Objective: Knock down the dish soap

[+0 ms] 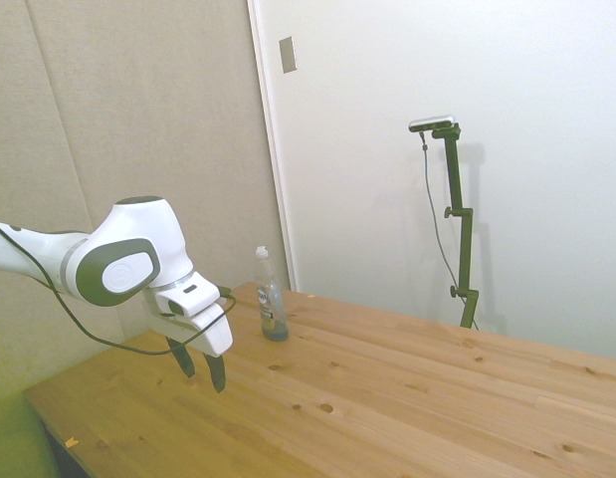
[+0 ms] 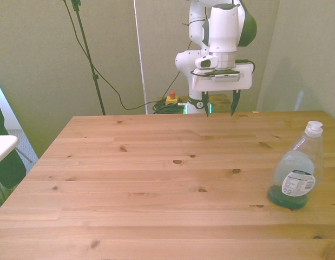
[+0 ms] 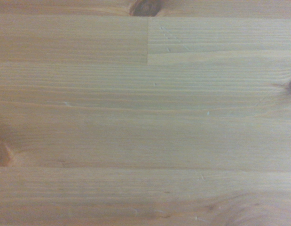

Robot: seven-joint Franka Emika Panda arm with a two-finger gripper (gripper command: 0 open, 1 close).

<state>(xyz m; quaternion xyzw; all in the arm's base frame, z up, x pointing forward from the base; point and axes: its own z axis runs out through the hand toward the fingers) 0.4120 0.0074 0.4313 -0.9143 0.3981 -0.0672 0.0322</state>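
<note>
In the side view, the dish soap (image 1: 272, 297) stands upright on the table (image 1: 407, 398), and the gripper (image 1: 201, 369) hangs beside it, a little apart, with its jaws spread and empty. In the front view, the dish soap (image 2: 296, 169) is near the table's (image 2: 156, 179) right edge, and the gripper (image 2: 220, 106) is well apart from it, above the far edge. The wrist view shows only bare table (image 3: 145, 117) planks, no bottle. One risk, I think: a push low on the bottle may only slide it toward the edge instead of tipping it.
</note>
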